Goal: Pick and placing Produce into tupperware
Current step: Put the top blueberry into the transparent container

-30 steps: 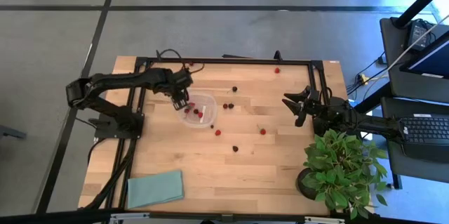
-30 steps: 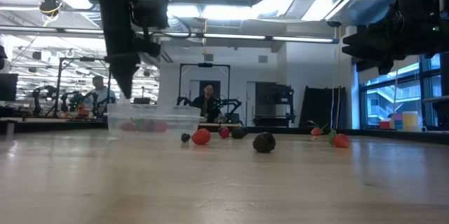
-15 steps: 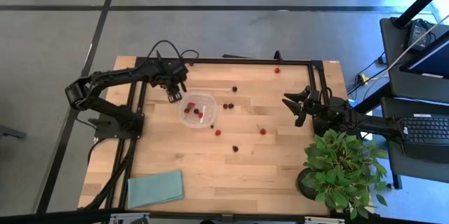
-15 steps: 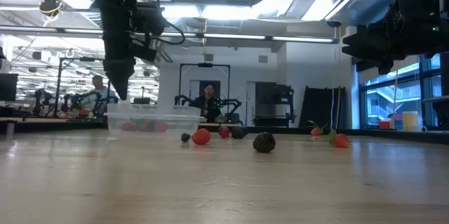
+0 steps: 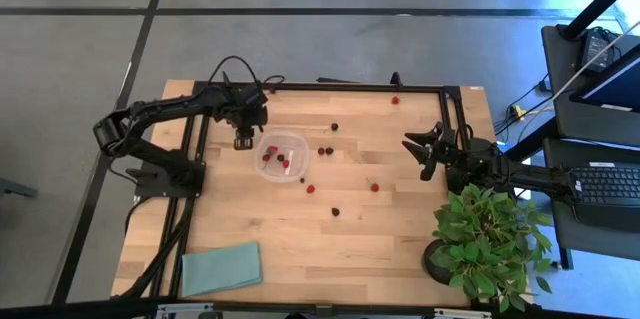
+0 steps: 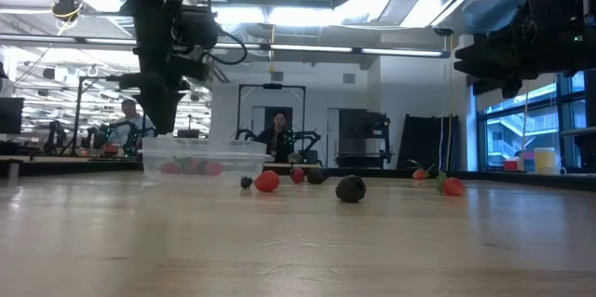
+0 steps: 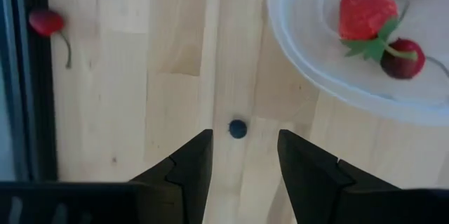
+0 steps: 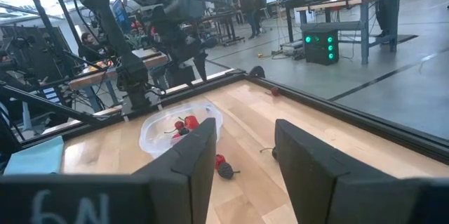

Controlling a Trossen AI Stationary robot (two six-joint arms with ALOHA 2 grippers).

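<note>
The clear tupperware (image 5: 284, 157) sits left of the table's middle and holds several red and dark pieces, among them a strawberry (image 7: 366, 15) and a cherry (image 7: 401, 57). Other produce lies loose to its right, such as (image 5: 326, 150), (image 5: 311, 188), (image 5: 375, 187), and one piece near the far rail (image 5: 395, 100). My left gripper (image 5: 243, 142) points down, open, just left of the container. A tiny dark berry (image 7: 238, 128) lies on the wood just ahead of its fingertips. My right gripper (image 5: 418, 155) waits open, raised over the table's right side.
A black frame rail (image 5: 330, 87) borders the work area, and a red cherry (image 7: 45, 22) lies beside its far bar. A leafy potted plant (image 5: 490, 244) stands at the near right corner. A teal cloth (image 5: 222, 267) lies at the near left. People show in the room behind the table.
My left gripper has moved from over the container's left rim a short way toward the table's left, and now hangs over bare wood beside the container. Its wrist has swung toward the far edge. The container and the loose produce have stayed put.
</note>
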